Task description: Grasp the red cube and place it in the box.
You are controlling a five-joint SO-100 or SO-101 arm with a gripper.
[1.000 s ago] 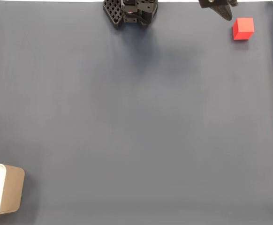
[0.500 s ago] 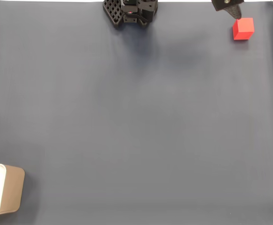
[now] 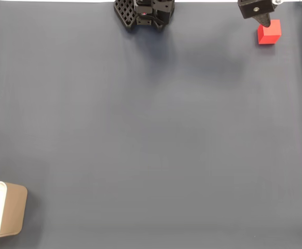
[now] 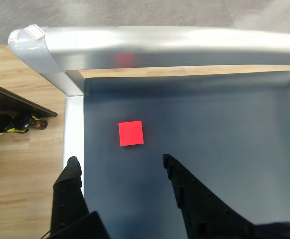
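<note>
In the wrist view, nearest to the camera, the black two-finger gripper comes in from the bottom edge. Its jaws are spread wide apart and they hold nothing. One black finger stands over the silver metal frame at the left border of the desk, and the other finger stands over the dark blue-grey mat that covers the desk.

A little farther, above the gap between the two fingers, lies one small bright red matte cube. It rests flat on the mat, near the corner of the frame, and it touches neither finger. Beyond the frame there is a light wooden floor.

In the fixed view, the gripper is at the top right edge, and its dark tip overlaps the top left corner of the red cube. The black arm base sits at the top middle. One tan cardboard-coloured box with rounded corners and white interior stands at the bottom left corner, well apart from the cube.
</note>
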